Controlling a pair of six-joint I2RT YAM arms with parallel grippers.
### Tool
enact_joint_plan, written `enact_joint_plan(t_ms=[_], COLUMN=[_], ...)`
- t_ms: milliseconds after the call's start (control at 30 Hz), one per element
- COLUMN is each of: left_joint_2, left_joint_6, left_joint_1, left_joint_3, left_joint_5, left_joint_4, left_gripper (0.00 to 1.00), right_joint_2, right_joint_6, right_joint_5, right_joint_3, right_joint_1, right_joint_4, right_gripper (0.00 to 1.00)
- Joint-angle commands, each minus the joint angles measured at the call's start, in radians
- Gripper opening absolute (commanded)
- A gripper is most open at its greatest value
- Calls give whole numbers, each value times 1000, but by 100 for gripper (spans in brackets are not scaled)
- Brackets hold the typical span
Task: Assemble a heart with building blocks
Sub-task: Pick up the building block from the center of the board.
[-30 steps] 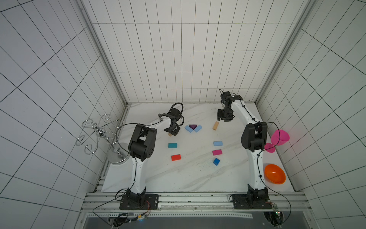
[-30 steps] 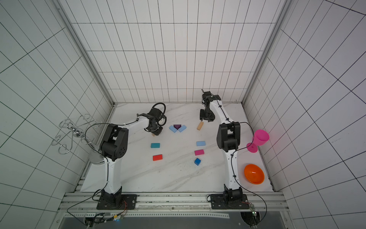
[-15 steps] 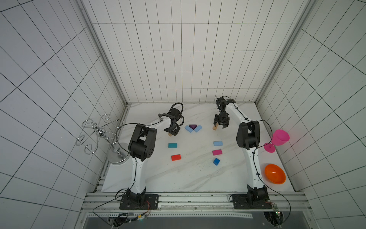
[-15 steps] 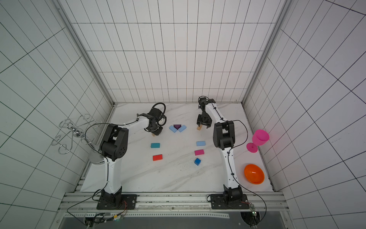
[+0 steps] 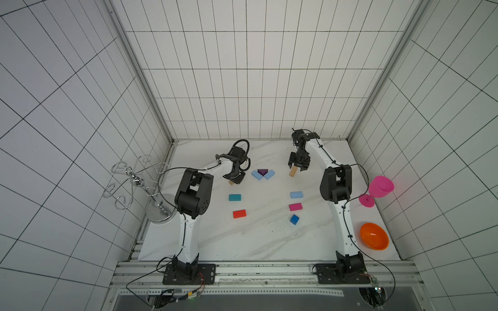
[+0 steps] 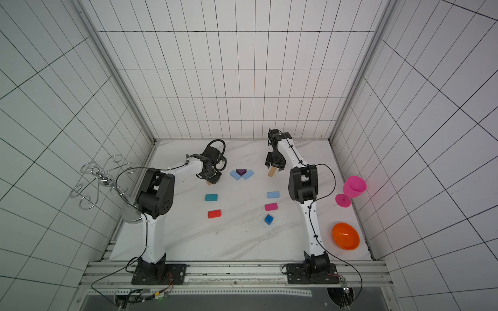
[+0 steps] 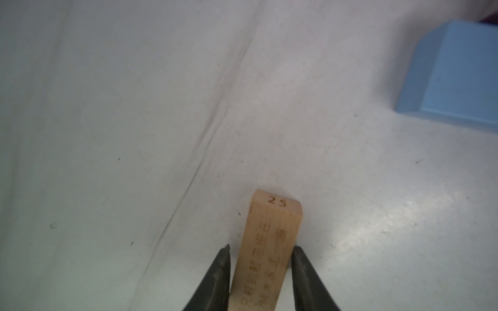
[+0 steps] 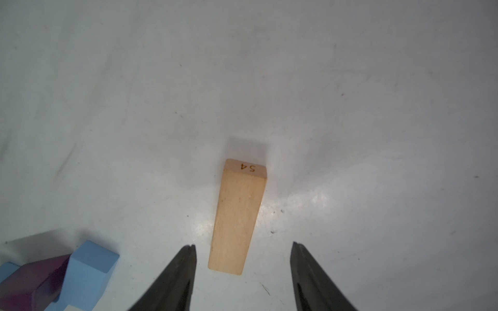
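Left arm low, fingers part open around tan block

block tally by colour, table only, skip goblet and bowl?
light blue block: 3
tan wood block: 2
teal block: 1
red block: 1
pink block: 1
blue cube: 1
purple wedge: 1
Total: 10

Counted on the one white marble table: three light blue bricks, two tan wood bricks, one teal brick, one red brick, one pink brick, one blue cube and one purple wedge. Beside them are one pink goblet, one orange bowl, one wire stand and two robot arms.
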Motion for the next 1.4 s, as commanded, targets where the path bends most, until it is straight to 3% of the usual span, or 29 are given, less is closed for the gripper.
enact_joint_plan(t_ms=[0,100,267,367,567,700,800,1000,1133,1367], left_joint_2=[45,40,27,20,-5,-36,-56,-51,-30,-52], left_joint_6=[3,5,8,11,23,31,37,39,33,32], left_joint_1=[-11,-9,-3,-1,-10,-18,-27,-46,-43,-24], left_joint_3=[-35,-39,-54,-64,-82,-102,-107,-95,-82,-101], left_joint_5=[18,18,20,19,26,20,20,1,-26,-29], left_joint_4=[-33,-32,-23,-18,-18,-18,-23,-30,-36,-29], left_gripper=[37,37,37,37,37,37,37,35,23,22], right_joint_2=[54,66,46,3,-170,-345,-423,-421,-403,-382], right_joint_6=[22,10,-80,-132,-266,-376,-445,-519,-529,-564], right_joint_5=[-10,3,65,65,-1,-20,-49,-99,-117,-159], right_joint_3=[24,26,-3,-64,-309,-542,-628,-623,-593,-550], right_joint_1=[19,19,17,11,11,20,28,53,66,71], right_joint_4=[-26,-27,-35,-34,49,210,273,271,259,247], right_gripper=[59,55,19,10,17,10,6,2,0,1])
